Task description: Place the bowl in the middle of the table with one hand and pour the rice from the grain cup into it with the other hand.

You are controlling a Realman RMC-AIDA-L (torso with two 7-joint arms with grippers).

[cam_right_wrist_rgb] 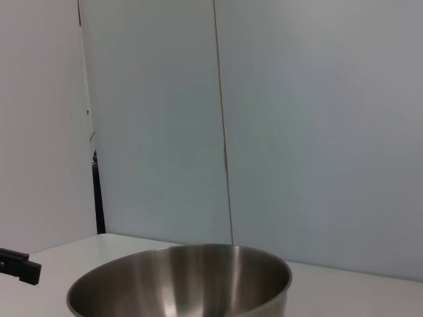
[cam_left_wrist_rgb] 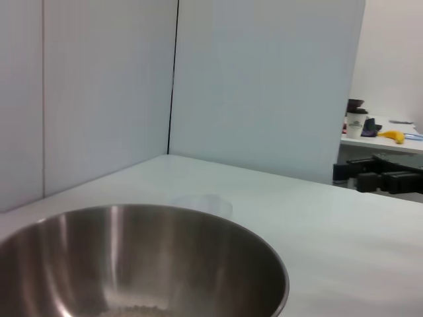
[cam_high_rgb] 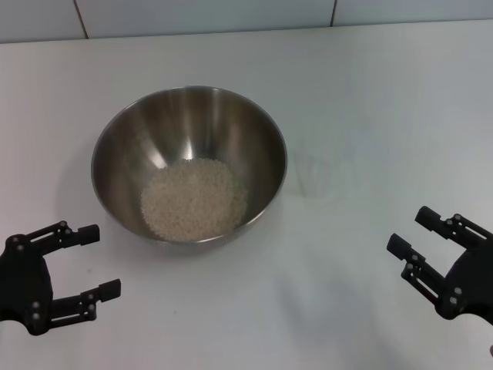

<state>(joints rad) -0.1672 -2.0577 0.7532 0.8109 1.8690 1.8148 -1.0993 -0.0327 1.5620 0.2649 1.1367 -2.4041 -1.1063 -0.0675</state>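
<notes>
Near table front: left hand [cam_high_rgb: 86,260], right hand [cam_high_rgb: 420,232] low, spread wide, flanking bowl [cam_high_rgb: 258,131].

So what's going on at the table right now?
Nothing is being handled. The bowl sits mid-table with the rice pooled in its bottom. The grain cup stands upright beside it on the robot's right, looking empty. The left gripper and right gripper are open near the front edge, holding nothing.
</notes>
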